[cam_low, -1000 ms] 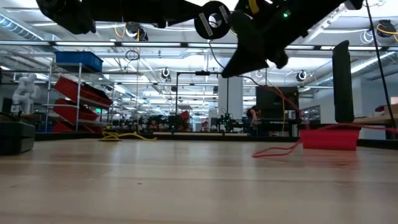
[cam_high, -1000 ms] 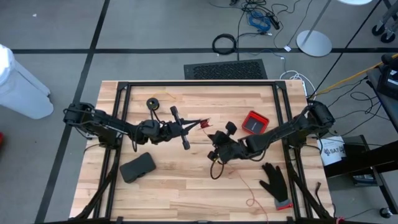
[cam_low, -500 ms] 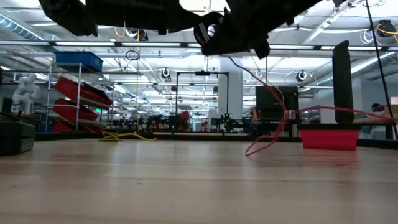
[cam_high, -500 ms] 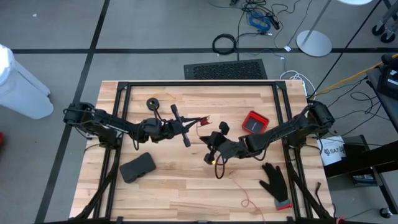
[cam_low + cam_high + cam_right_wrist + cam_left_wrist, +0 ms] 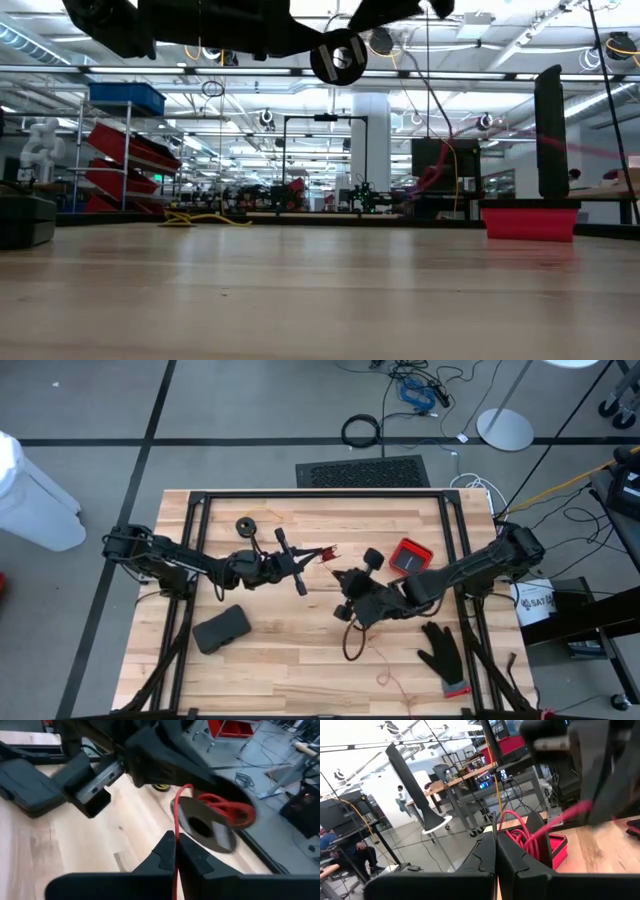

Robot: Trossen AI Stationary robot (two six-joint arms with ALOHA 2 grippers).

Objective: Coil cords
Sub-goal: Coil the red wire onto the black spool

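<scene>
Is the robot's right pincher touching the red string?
Touching. The right wrist view shows the red cord running straight down between the shut fingers of the right gripper, pinched there, below the black spool.

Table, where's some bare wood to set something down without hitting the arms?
Free: the far strip of the table behind the black spool, and the near middle between the black pad and the glove. Crowded: the centre, where the left pincer and right pincer work the red cord.

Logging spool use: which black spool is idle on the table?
The far-left spool, lying alone. The other spool, wound with red cord, is up between the hands.
</scene>
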